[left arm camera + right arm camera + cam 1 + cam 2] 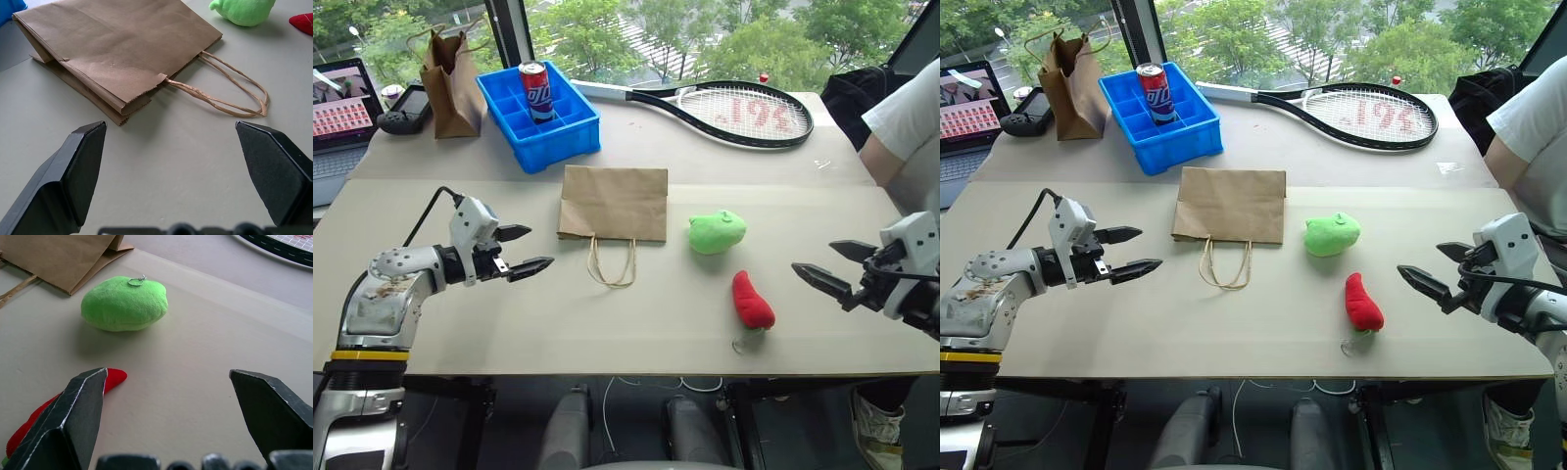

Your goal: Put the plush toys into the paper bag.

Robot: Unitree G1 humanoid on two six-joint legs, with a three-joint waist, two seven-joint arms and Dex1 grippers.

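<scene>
With both toys untouched on the worktop (607, 333) beside the flat paper bag (613, 202), the spread left tool (521, 250) and spread right tool (822, 264) are judged poised for a first grasp, with the bag's mouth to be opened and the green plush toy (716, 232) or red plush toy (752, 301) picked.

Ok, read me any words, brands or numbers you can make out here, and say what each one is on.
Can in the blue bin: a white script logo, too blurred to read.
Tennis racket strings: red stencilled marks, not legible.
Laptop screen: too small to read.
Flat paper bag, green plush, red plush: no text.

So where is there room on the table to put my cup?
Bare patches: in front of the paper bag, between its handles and the red toy; also between bag and racket. Crowded: far left corner, with blue bin and brown bag.
</scene>
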